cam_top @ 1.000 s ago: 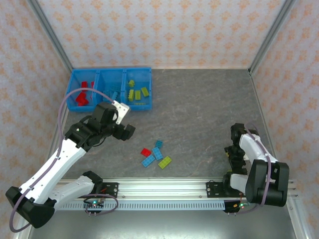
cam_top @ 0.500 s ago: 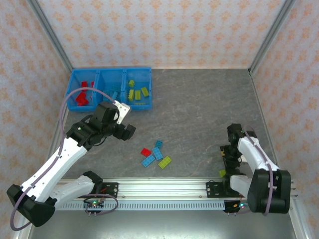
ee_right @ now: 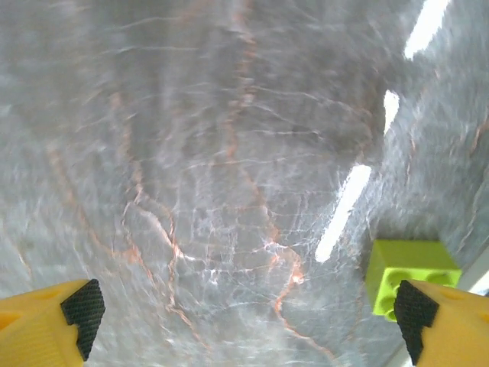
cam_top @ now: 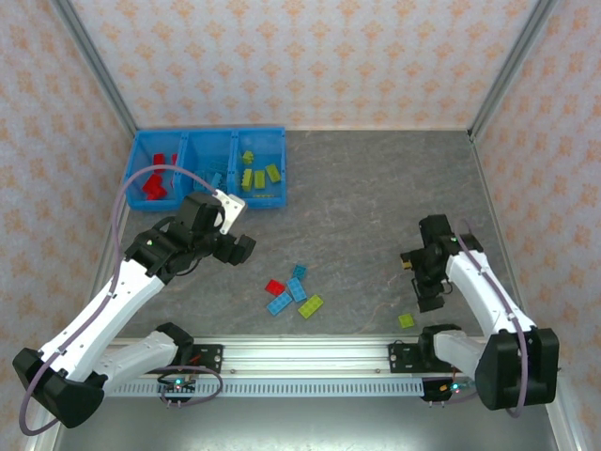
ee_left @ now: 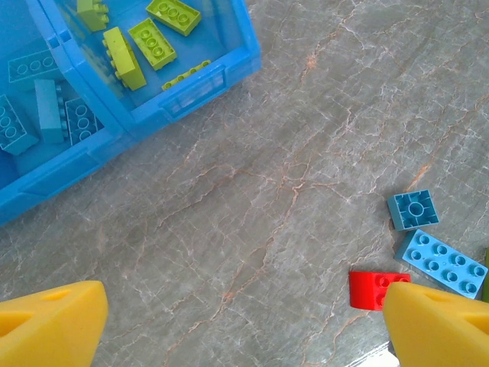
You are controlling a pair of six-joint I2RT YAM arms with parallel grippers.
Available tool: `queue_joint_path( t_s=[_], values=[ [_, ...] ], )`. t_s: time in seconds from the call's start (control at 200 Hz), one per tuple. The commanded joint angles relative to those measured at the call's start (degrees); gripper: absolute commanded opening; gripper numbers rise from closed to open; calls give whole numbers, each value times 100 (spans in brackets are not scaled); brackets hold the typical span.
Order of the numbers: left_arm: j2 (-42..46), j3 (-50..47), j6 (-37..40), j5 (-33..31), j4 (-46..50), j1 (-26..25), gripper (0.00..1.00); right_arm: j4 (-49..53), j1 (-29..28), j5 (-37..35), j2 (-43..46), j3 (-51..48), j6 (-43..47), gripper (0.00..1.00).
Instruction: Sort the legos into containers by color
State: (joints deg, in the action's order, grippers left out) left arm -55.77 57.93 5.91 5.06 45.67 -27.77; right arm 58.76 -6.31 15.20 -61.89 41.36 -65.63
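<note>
**Q:** So where were your legos point(cam_top: 297, 289) sitting at that point?

**A:** Most were in the containers point(cam_top: 208, 167), tucked into the worktop's far left corner: red in the left bin, light blue in the middle, lime green in the right. You also had a loose bunch out on the worktop point(cam_top: 376, 207), close to the middle of the near edge. That was one red brick point(cam_top: 274, 287), three light blue and one lime green.

**Q:** Any strays?

**A:** Yep, a single lime green brick point(cam_top: 406, 320) lay by the near edge on the right, well apart from the bunch.

**Q:** And your grippers?

**A:** Your left gripper point(cam_top: 242, 248) hung between the containers and the bunch, fingers spread wide, nothing in them. Your right gripper point(cam_top: 429, 299) hovered near the stray, fingers wide and empty too. In the wrist view the brick sat close to one fingertip point(ee_right: 439, 317); couldn't tell if they touched.
</note>
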Motion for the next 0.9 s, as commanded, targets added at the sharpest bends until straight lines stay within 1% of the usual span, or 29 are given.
queue_joint_path(
  t_s=[0.0,0.08,0.125,0.195,0.24,0.305,0.39,0.44,0.515,0.566,0.646,0.666,0.701,0.736,0.766,0.831,0.876,0.896],
  values=[
    [40,75,7,-112,39,-20,94,963,-464,-796,-37,182,1593,100],
    [22,91,-2,-80,43,-25,94,1128,-727,-874,101,-31,2036,100],
    [22,102,6,-66,47,-22,94,948,-740,-567,231,-315,2292,99],
    [39,97,-2,-65,48,-20,94,507,-741,126,467,-756,2560,100],
    [64,87,3,-66,43,-18,94,328,-741,250,612,-936,2533,99],
    [83,66,-1,-97,26,-21,94,181,-740,387,720,-1154,2248,98],
    [62,69,8,-106,21,-22,94,-140,-736,748,608,-1487,1899,93],
    [27,80,10,-103,38,-18,94,-219,-749,786,516,-1463,1830,90],
    [-12,88,14,-85,47,-18,94,-398,-748,780,356,-1436,1744,88],
    [-22,87,14,-90,48,-19,94,-506,-747,766,230,-1446,1693,85],
    [-13,79,15,-101,47,-18,94,-791,-749,803,-10,-1558,1598,83],
    [-13,78,14,-108,47,-22,94,-857,-749,827,-71,-1599,1557,82],
    [-10,74,17,-121,49,-18,94,-1038,-749,886,-166,-1686,1513,74],
    [-13,69,15,-149,47,-18,94,-1151,-748,910,-235,-1745,1468,71],
    [-12,77,15,-159,53,-20,94,-1179,-757,915,-258,-1766,1410,64],
    [-22,70,15,-163,48,-21,94,-1183,-758,895,-215,-1777,1356,56],
    [-30,69,15,-150,46,-17,94,-1178,-758,879,-151,-1796,1333,54],
    [-37,69,15,-154,47,-17,94,-1166,-758,858,-109,-1798,1312,56]
  ],
)
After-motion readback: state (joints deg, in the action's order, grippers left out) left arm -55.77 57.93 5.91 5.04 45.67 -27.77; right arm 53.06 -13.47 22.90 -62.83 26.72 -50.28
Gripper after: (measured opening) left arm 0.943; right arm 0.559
